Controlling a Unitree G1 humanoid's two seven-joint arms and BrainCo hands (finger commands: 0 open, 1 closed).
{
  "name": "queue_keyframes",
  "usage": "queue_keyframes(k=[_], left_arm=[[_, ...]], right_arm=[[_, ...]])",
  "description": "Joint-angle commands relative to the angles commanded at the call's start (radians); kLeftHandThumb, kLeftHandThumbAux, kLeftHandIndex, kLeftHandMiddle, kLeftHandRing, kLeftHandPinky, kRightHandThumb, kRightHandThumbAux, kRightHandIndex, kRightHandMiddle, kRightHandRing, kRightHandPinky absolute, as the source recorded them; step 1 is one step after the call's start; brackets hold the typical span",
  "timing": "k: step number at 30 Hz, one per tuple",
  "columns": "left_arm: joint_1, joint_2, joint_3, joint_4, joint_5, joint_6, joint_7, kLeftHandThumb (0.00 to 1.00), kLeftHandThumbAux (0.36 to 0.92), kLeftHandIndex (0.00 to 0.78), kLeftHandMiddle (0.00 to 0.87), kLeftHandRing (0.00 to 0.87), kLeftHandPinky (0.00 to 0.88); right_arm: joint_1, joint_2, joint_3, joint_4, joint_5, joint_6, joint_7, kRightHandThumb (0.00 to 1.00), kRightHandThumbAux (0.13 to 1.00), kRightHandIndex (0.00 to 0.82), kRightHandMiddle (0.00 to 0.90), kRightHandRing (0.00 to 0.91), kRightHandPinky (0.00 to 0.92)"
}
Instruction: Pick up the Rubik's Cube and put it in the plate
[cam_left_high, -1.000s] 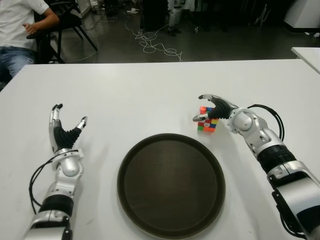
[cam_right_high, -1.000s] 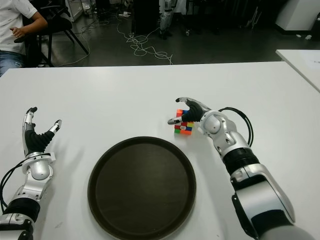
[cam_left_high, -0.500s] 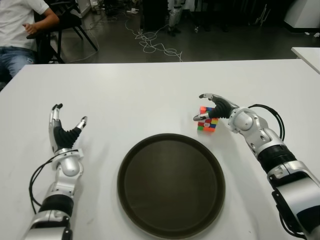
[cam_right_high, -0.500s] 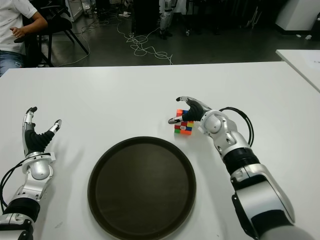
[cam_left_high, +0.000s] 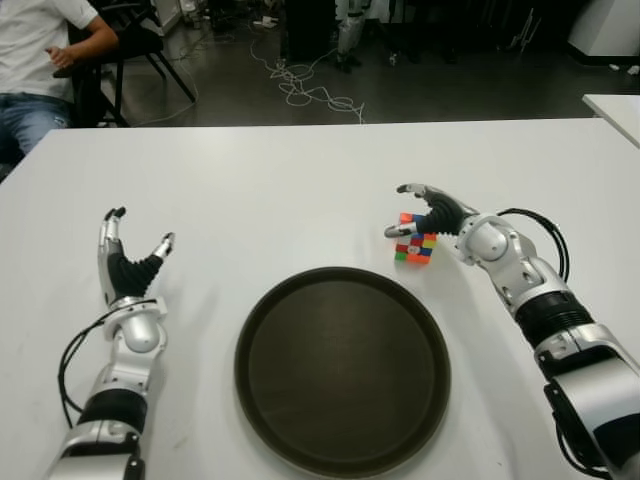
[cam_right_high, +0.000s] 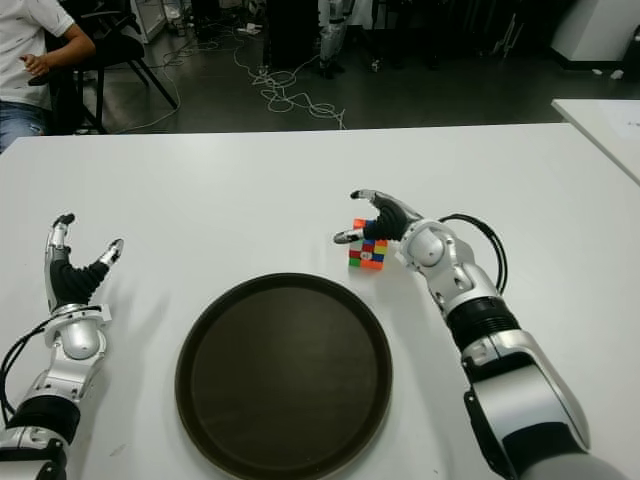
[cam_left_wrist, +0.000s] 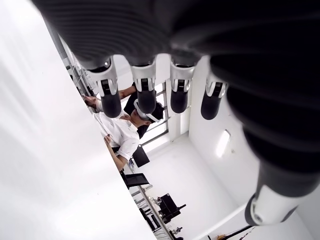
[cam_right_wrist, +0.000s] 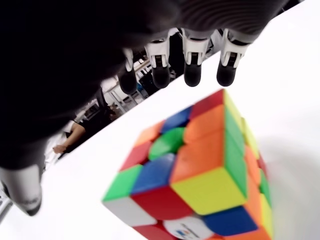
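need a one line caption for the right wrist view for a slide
Right hand open above the Rubik's Cube, fingers not yet touching it, cube on the white table.

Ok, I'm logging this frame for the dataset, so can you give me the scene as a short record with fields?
surface: white table
target: multicoloured Rubik's Cube, on the table just beyond the plate's far right rim
destination: round dark brown plate, nothing in it
right robot hand: arched over the cube, fingers open, not yet closed on it
left robot hand: left of the plate, fingers open, holding nothing
background: seated person at far left
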Motion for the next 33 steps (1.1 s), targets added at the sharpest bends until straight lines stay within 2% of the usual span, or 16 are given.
queue_keyframes(k=[12, 22, 33], left_arm=[[-0.001, 0.002, -0.001, 0.004, 0.004, 0.008, 0.009, 0.000, 0.654, 0.020, 0.030, 0.013, 0.024], [-0.004, 0.006, -0.002, 0.014, 0.002, -0.011, 0.005, 0.000, 0.692, 0.025, 0.034, 0.020, 0.027], [-0.001, 0.007, -0.006, 0.010, 0.009, -0.010, 0.008, 0.000, 0.675, 0.015, 0.019, 0.002, 0.020]], right_arm=[[0.004, -0.007, 0.010, 0.005, -0.015, -0.001, -0.014, 0.000, 0.565, 0.000, 0.005, 0.007, 0.000], [-0.002, -0.011, 0.018, 0.012, -0.024, 0.022, 0.001, 0.000, 0.562, 0.000, 0.007, 0.010, 0.003], [0.008, -0.011, 0.008, 0.003, -0.011, 0.008, -0.011, 0.000, 0.560, 0.000, 0.000, 0.000, 0.000]])
